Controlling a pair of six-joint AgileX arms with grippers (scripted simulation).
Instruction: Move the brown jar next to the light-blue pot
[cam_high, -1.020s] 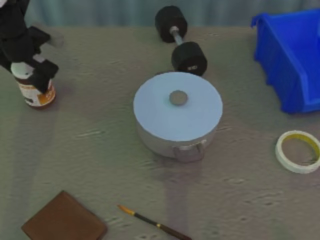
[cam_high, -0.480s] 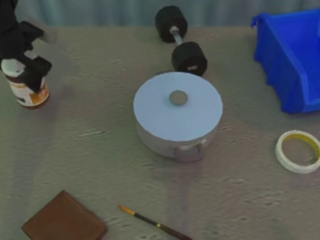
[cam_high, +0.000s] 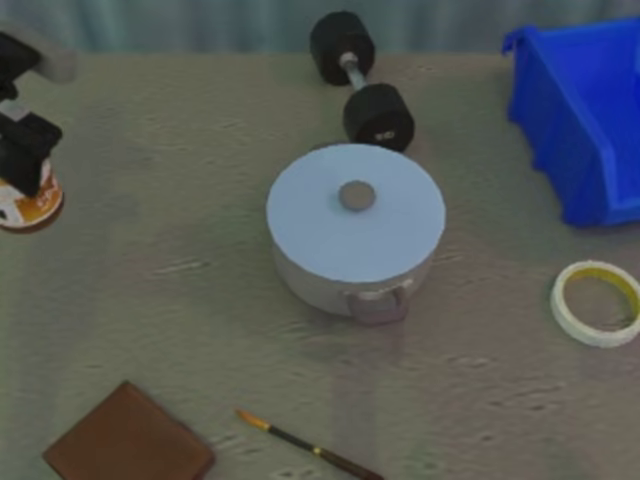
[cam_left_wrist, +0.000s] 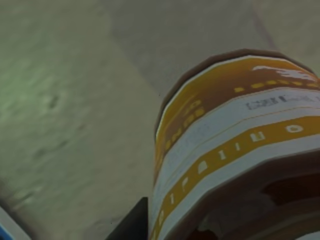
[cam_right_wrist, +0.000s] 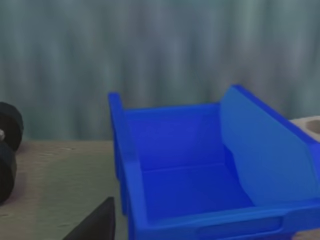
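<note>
The brown jar (cam_high: 30, 204), with its white-and-orange label, is at the table's far left edge, partly under my left gripper (cam_high: 24, 160), which is shut on its upper part. Up close, the jar (cam_left_wrist: 235, 150) fills the left wrist view, with one dark finger (cam_left_wrist: 131, 225) against its side. The light-blue pot (cam_high: 355, 215) stands at the table's middle, handle toward the front, well to the right of the jar. My right arm is out of the top view. One of its fingertips (cam_right_wrist: 95, 222) shows off-centre beside the blue bin, and nothing is held.
A black dumbbell (cam_high: 360, 85) lies behind the pot. A deep-blue bin (cam_high: 580, 120) sits at the back right, with a tape roll (cam_high: 597, 302) in front of it. A brown wallet (cam_high: 128, 440) and a paintbrush (cam_high: 310, 450) lie at the front left.
My left gripper has carried the jar leftward, away from the pot, to the table's left edge. The pot and the other objects have not moved.
</note>
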